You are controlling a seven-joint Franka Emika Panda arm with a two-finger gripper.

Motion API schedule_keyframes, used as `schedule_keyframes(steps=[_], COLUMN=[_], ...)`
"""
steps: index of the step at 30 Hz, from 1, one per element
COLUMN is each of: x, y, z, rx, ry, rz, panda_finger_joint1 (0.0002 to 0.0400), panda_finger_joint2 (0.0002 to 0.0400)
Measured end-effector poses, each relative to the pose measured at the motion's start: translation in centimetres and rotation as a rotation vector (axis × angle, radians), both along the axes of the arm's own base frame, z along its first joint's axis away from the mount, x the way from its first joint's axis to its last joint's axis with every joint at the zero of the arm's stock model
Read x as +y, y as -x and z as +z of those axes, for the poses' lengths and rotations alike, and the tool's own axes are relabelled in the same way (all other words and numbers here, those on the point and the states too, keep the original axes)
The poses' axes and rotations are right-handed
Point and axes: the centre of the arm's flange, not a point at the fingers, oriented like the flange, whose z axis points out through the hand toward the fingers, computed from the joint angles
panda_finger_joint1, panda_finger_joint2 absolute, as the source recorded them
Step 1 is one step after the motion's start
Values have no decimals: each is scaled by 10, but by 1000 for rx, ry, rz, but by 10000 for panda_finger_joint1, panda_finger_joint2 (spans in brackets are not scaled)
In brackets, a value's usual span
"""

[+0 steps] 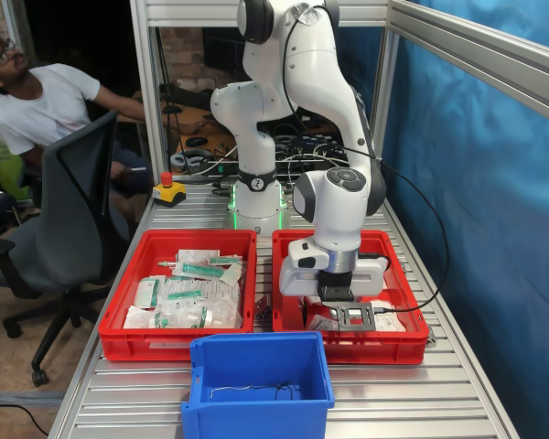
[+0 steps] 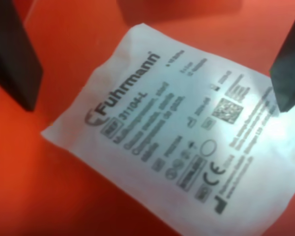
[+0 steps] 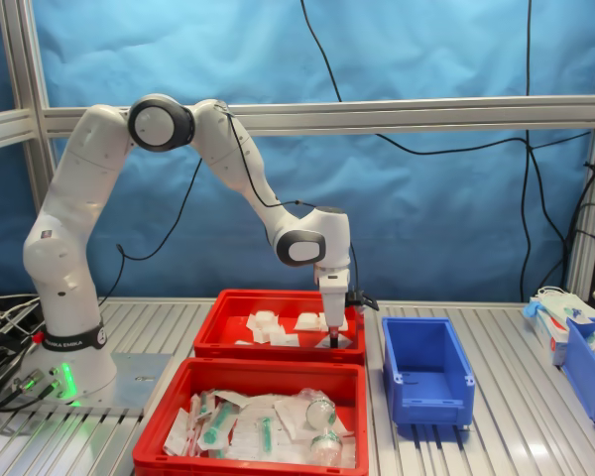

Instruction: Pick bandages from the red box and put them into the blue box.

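Observation:
My gripper (image 2: 155,101) is open and low inside the red box (image 1: 348,348), its two dark fingers (image 2: 14,54) standing on either side of one white bandage packet (image 2: 182,147) printed "Fuhrmann" that lies flat on the red floor. In the first exterior view the gripper (image 1: 346,320) is at the box's near end, with white packets (image 1: 390,321) beside it. In the second exterior view the gripper (image 3: 331,337) is at the right end of the far red box (image 3: 210,335), with more bandages (image 3: 266,327) to its left. The blue box (image 1: 256,416) (image 3: 431,412) holds no packets.
A twin red tray (image 1: 119,334) (image 3: 159,436) with green-labelled clear packets lies beside the red box. A yellow emergency stop (image 1: 168,190) sits by the arm's base. A person sits at the first exterior view's left. More bins (image 3: 587,369) stand at the second exterior view's right.

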Motion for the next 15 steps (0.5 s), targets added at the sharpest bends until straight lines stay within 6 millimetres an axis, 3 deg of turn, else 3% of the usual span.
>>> schedule_keyframes(steps=[15], x=[16], y=[5], z=[-2], rx=[8], ry=[-12], rz=[26], panda_finger_joint1=[400], panda_finger_joint2=[400])
